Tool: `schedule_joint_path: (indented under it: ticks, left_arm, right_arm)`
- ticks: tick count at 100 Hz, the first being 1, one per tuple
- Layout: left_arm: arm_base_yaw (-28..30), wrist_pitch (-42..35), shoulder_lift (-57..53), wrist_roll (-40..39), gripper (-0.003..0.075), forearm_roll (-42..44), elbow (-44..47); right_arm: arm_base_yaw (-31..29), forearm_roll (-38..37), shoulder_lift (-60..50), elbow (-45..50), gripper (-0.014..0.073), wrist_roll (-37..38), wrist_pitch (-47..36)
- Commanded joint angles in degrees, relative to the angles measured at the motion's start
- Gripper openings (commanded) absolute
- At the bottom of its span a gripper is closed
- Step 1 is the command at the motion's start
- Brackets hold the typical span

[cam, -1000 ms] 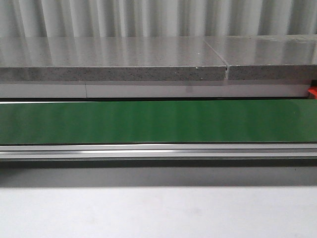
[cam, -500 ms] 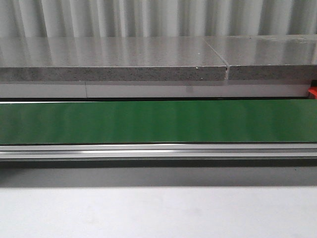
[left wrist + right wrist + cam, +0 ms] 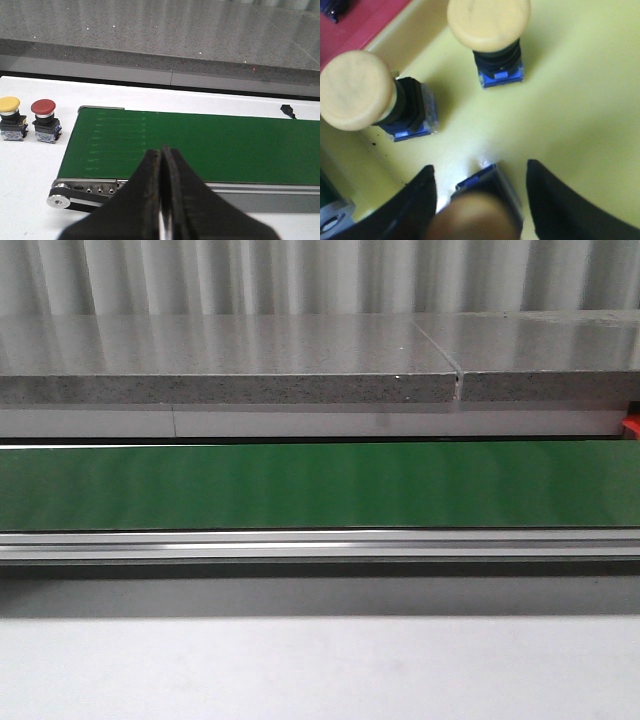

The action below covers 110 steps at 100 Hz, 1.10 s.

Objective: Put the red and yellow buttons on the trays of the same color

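Observation:
In the right wrist view my right gripper [image 3: 480,200] is open over the yellow tray [image 3: 570,100]. A yellow button [image 3: 480,215] stands on the tray between its fingers, apart from both. Two more yellow buttons [image 3: 490,30] [image 3: 362,92] stand on that tray. A corner of the red tray [image 3: 355,25] shows beside it. In the left wrist view my left gripper [image 3: 162,155] is shut and empty above the near edge of the green belt [image 3: 200,145]. A yellow button [image 3: 11,117] and a red button [image 3: 45,120] stand on the white table off the belt's end.
The green conveyor belt [image 3: 320,485] with its metal rail [image 3: 320,545] crosses the front view, a grey stone ledge [image 3: 230,370] behind it and a white table [image 3: 320,670] in front. No gripper shows in the front view.

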Motion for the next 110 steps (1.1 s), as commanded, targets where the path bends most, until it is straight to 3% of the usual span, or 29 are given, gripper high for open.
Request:
schedule_joint_path:
  ticks: [1,9,26,52,71,93,110]
  left_arm:
    - [-0.39,-4.16,0.72,-0.24,-0.0021,0.00,-1.34]
    - [-0.39,-4.16,0.72,-0.24,-0.0021,0.00,-1.34]
    - [-0.39,-4.16,0.72,-0.24,-0.0021,0.00,-1.34]
    - [-0.39,-4.16,0.72,-0.24,-0.0021,0.00,-1.34]
    - [-0.39,-4.16,0.72,-0.24,-0.0021,0.00,-1.34]
    - [-0.39,-4.16,0.72,-0.24,-0.0021,0.00,-1.34]
    - [-0.39,-4.16,0.72,-0.24,-0.0021,0.00,-1.34]
  right_arm:
    - [-0.50,0.17,-1.29,-1.24,0.0538,-0.91,-2.79]
    - [-0.50,0.17,-1.29,-1.24,0.0579,-0.91,-3.02]
    - [-0.50,0.17,-3.32,-1.29,0.0582,-0.91,-3.31]
    - [1.17,1.21,-16.68,-1.35,0.0582,-0.91,-6.30]
    - [11.27,0.39,-26.38,-1.35,0.0582,-1.52,-6.03]
    - [28.18,0.27,-34.34,-1.35,0.0582,-8.07,-2.38]
    - [36.53,-0.06,-38.54,-1.35,0.0580,-12.37,0.77]
